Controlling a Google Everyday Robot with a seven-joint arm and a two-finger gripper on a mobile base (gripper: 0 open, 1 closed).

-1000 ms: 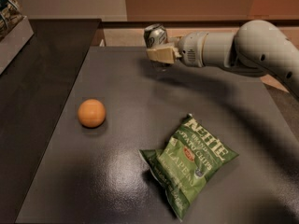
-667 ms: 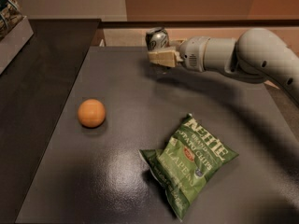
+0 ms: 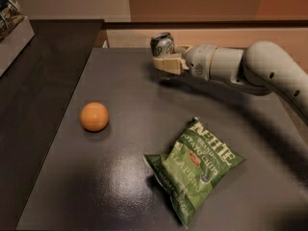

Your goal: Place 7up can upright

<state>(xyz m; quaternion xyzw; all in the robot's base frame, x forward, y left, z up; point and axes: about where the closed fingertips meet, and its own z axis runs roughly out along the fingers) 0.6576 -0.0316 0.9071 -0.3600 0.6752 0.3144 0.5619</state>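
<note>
The 7up can (image 3: 162,44) is a small silvery-green can, held roughly upright with its shiny top up, near the far edge of the dark table (image 3: 130,177). My gripper (image 3: 166,64) reaches in from the right on a white arm (image 3: 240,66) and is opening around the can's lower part. The can's bottom is hidden by the fingers (image 3: 168,64), so I cannot tell whether it touches the table.
An orange ball (image 3: 94,116) lies on the left of the table. A green chip bag (image 3: 195,166) lies at the front right. A dark counter (image 3: 43,81) runs along the left, with a box of items (image 3: 12,20) at the far left.
The gripper with the can has moved slightly lower, and the can now stands more upright. The ball and the chip bag have not moved.
</note>
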